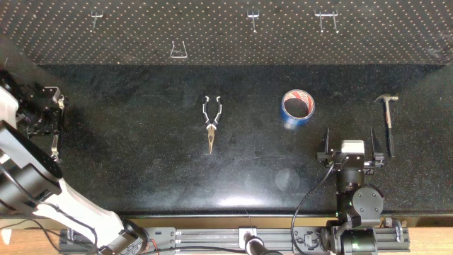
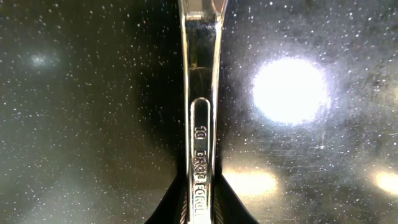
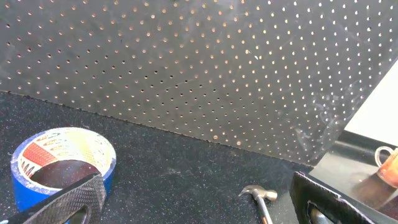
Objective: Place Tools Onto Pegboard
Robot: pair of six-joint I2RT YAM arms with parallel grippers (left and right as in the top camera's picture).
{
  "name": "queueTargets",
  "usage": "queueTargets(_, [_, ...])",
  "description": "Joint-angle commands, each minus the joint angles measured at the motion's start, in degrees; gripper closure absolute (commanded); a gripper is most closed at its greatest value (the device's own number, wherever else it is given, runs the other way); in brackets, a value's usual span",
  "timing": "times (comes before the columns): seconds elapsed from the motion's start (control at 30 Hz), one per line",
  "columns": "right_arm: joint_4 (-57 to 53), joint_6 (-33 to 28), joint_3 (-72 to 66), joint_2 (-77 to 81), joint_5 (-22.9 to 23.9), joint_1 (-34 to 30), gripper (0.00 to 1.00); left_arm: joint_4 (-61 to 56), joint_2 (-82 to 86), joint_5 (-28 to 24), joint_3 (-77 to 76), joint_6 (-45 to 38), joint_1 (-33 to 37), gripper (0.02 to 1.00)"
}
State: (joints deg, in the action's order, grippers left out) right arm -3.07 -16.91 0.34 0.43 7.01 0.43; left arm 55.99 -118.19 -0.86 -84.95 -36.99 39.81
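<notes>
While noting left gripper (image 2: 200, 213) clamped on the wrench (image 2: 200, 81) at far left, right gripper (image 1: 349, 145) open and empty, count nothing hung: pliers (image 1: 211, 124), tape roll (image 1: 297, 106), hammer (image 1: 387, 120) on tabletop (image 1: 141, 142), pegboard hooks (image 1: 178, 49) bare.

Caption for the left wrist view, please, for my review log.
Left gripper shut on a steel wrench, seen along its handle against the speckled black worktop.

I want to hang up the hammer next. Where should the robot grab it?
Grip the hammer mid-handle, probably coming straight down with the right pincer. It lies flat on the table, head toward the pegboard. The handle is thin and straight, so the fingers can straddle it across its width.
</notes>
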Motion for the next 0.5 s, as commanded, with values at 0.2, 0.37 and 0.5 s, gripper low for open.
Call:
queueTargets(0.2, [-0.5,-0.6,-0.1,-0.2,1.1,-0.2,0.025,0.3,-2.2,0.2,-0.8,0.7,-0.2,0.989])
queueTargets(0.37, [-0.5,-0.6,-0.1,-0.2,1.1,-0.2,0.025,0.9,-2.2,0.2,-0.8,0.7,-0.2,0.991])
queueTargets(0.5, [-0.5,-0.6,-0.1,-0.2,1.1,-0.2,0.025,0.7,-2.2,0.2,-0.8,0.7,-0.2,0.991])
